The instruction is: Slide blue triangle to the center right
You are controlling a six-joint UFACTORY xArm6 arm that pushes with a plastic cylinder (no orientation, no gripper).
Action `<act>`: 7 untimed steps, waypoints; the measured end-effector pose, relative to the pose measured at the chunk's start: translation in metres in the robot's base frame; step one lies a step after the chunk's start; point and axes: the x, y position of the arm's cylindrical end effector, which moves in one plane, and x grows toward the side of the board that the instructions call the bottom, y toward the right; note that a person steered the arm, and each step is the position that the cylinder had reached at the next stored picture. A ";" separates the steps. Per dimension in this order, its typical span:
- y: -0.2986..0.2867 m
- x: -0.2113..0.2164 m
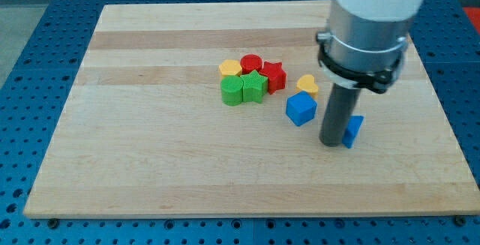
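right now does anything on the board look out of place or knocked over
Nothing stands out. The blue triangle sits against my tip, on its right in the view, partly hidden. The blue cube and yellow heart lie close by, the rest clustered flat.

A light wooden board [150, 162] lies on a blue perforated table [30, 65]. Near the board's middle sits a tight cluster: a yellow block [229, 68], a red cylinder [250, 63], a red star [274, 76], a green star [254, 87] and a green cylinder [232, 91]. Toward the view's right lie a yellow heart [307, 85], a blue cube [301, 109] and a blue triangle [353, 130].
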 end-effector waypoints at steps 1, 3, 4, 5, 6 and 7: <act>0.025 0.002; 0.051 -0.001; 0.050 -0.016; 0.053 -0.027; 0.066 -0.026; 0.077 -0.025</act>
